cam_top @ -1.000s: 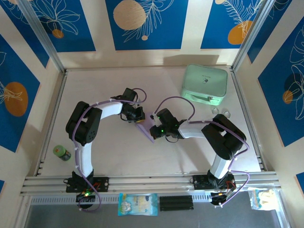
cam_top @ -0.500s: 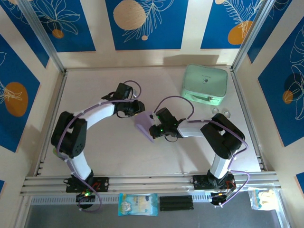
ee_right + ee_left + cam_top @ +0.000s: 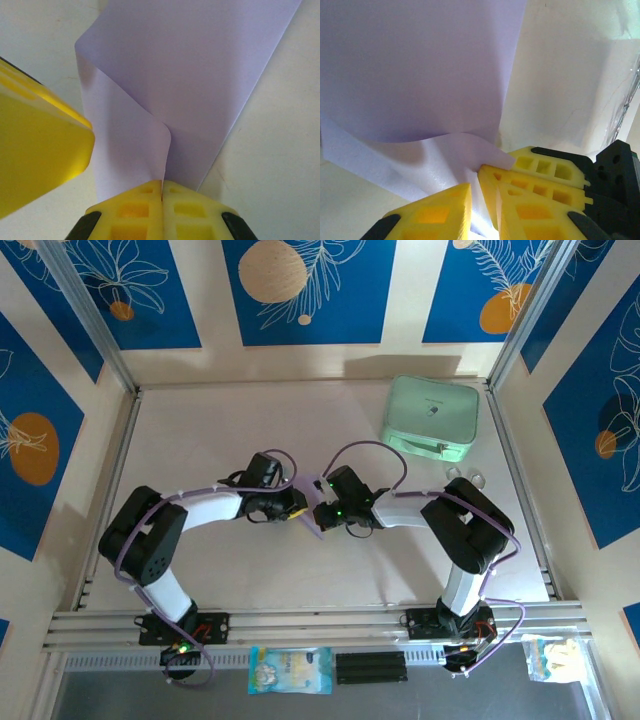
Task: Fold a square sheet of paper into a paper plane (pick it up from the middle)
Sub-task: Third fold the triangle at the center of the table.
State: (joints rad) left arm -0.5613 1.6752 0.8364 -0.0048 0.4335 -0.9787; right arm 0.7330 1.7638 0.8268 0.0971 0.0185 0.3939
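Observation:
The pale lilac sheet of paper (image 3: 312,524) is bent up between my two grippers at the middle of the table. My right gripper (image 3: 322,515) is shut on a curled fold of the sheet (image 3: 200,65), which rises from between its closed yellow fingertips (image 3: 145,197). My left gripper (image 3: 297,508) faces it from the left, almost touching. Its yellow fingers (image 3: 435,212) stand a narrow slit apart, with a flap of the sheet (image 3: 420,65) showing in that slit. In the left wrist view, the left gripper (image 3: 475,177) has the right gripper's fingers just in front of it.
A mint-green rounded case (image 3: 431,418) lies at the back right. Two small clear objects (image 3: 466,476) sit near the right arm's elbow. An aluminium rail (image 3: 320,620) runs along the near edge, with a snack packet (image 3: 290,670) beyond it.
My left arm swung out toward the back, then came back down to the paper beside the right gripper. Its jaws widened. The right gripper stayed shut and still.

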